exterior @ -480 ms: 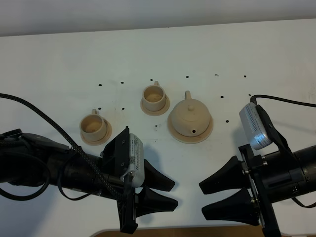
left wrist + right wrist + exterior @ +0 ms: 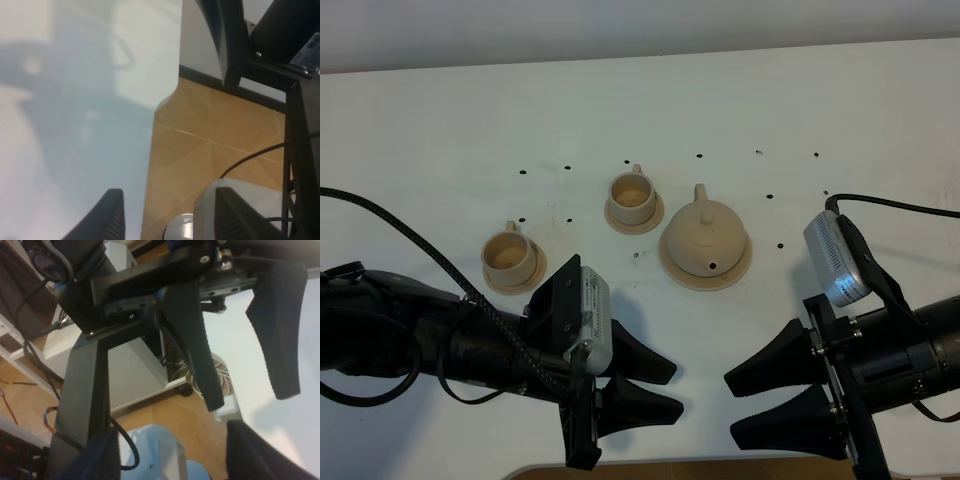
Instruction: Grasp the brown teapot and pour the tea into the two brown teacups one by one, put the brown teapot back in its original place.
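Note:
The brown teapot (image 2: 705, 235) sits on its wide round saucer (image 2: 676, 272) right of the table's middle. One brown teacup (image 2: 631, 196) stands on a small saucer just left of the teapot. The other teacup (image 2: 509, 254) stands on its saucer further left and nearer the front. My left gripper (image 2: 670, 390) is open and empty near the front edge, below the cups. My right gripper (image 2: 732, 408) is open and empty near the front edge, below the teapot. The two grippers point at each other. Neither wrist view shows the teapot or cups.
Small dark holes dot the white table (image 2: 770, 110). In the left wrist view my open fingers (image 2: 107, 220) frame the table's front edge and the wooden floor (image 2: 210, 150). The right wrist view shows the left arm's fingers (image 2: 277, 330) opposite.
The left gripper has shifted slightly to the right. The teapot, the cups and the right arm have hardly moved.

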Motion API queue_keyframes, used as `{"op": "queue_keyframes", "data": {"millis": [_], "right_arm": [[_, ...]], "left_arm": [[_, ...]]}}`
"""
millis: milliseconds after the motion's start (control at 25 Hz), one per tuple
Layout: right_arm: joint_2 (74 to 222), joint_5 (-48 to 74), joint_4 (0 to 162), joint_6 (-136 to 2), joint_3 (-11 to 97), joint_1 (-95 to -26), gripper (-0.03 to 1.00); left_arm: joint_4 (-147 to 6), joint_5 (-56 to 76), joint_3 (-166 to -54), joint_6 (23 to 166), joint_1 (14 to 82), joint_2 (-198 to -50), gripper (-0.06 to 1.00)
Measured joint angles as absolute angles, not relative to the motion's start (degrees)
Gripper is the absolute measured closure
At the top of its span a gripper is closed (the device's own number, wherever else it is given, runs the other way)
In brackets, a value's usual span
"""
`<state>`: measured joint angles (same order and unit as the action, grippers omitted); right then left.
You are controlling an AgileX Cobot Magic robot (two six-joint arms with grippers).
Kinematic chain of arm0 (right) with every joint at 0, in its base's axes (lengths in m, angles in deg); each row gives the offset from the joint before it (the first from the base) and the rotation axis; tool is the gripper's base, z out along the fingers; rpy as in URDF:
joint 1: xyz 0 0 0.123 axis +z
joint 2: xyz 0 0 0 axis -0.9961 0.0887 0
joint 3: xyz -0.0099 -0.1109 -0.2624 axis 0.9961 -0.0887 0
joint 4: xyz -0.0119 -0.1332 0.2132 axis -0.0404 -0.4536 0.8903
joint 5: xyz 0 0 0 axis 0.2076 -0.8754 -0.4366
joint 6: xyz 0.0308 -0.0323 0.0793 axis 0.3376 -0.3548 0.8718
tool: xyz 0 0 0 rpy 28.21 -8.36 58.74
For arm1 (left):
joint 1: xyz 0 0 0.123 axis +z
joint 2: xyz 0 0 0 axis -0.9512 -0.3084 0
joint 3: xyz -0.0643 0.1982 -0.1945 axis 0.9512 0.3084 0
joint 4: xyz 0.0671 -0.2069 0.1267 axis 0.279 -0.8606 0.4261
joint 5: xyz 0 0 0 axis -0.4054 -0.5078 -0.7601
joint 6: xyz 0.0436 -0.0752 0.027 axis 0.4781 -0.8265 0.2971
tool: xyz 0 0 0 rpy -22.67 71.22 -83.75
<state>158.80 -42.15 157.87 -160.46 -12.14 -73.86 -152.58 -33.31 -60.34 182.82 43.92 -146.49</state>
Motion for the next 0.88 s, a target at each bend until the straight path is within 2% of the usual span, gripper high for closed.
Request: {"op": "queue_keyframes", "data": {"millis": [320, 480, 720, 880], "right_arm": [[158.8, -42.2, 157.9, -160.5, -12.1, -73.9, 0.48], [158.8, -42.2, 157.9, -160.4, -12.1, -73.9, 0.48], [158.8, -40.7, 160.4, -160.0, -12.0, -73.9, 0.48], [158.9, -40.2, 162.0, -156.9, -9.2, -73.9, 0.48]], "left_arm": [[-153.9, -33.0, -60.3, 182.0, 44.2, -145.7, 0.49], [-153.9, -32.4, -60.9, 177.7, 48.1, -138.9, 0.49], [-149.6, -31.7, -61.1, 160.9, 56.6, -121.9, 0.49], [-140.7, -26.8, -61.1, 143.9, 58.6, -110.0, 0.49]]}}
